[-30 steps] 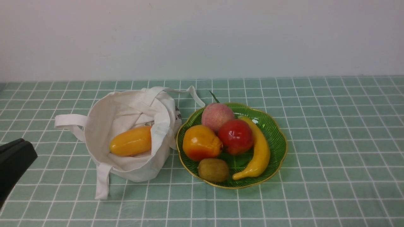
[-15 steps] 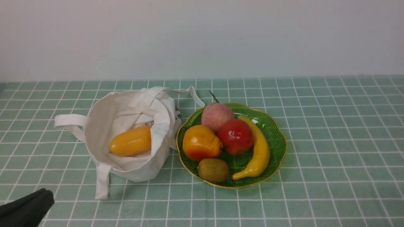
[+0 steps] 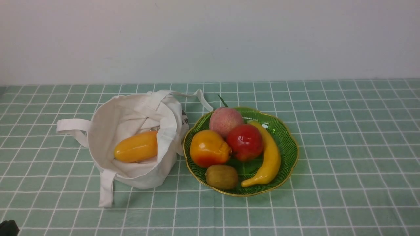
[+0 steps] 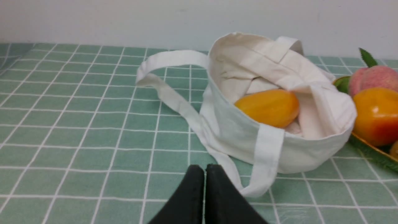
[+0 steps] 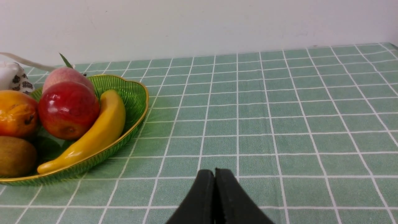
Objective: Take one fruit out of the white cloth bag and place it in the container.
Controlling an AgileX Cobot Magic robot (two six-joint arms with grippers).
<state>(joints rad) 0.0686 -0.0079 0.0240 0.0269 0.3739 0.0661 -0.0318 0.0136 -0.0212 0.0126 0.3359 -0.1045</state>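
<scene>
The plump orange-yellow fruit (image 3: 208, 148) with a reddish blush lies in the green gold-rimmed container (image 3: 286, 137), on the side nearest the bag. Touching the dish's left rim, the white cloth bag (image 3: 131, 113) stands open with its straps splayed on the cloth. My left gripper (image 4: 204, 170) is shut and empty, low over the table in front of the bag (image 4: 236, 133); the fruit (image 4: 376, 115) shows beyond it. Only a dark corner of it (image 3: 8, 227) shows in the front view. My right gripper (image 5: 214, 174) is shut and empty, off to the right of the container (image 5: 138, 93).
A longer oblong yellow-orange fruit (image 3: 136, 147) lies inside the bag. The dish also holds a peach (image 3: 225, 120), a red apple (image 3: 244, 141), a banana (image 3: 269, 157) and a kiwi (image 3: 222, 177). A bag strap (image 3: 106, 190) trails toward the front. A wall closes the table's far edge.
My left gripper has drawn back down and out toward the front view's bottom-left corner. The bag, dish and fruits have not moved.
</scene>
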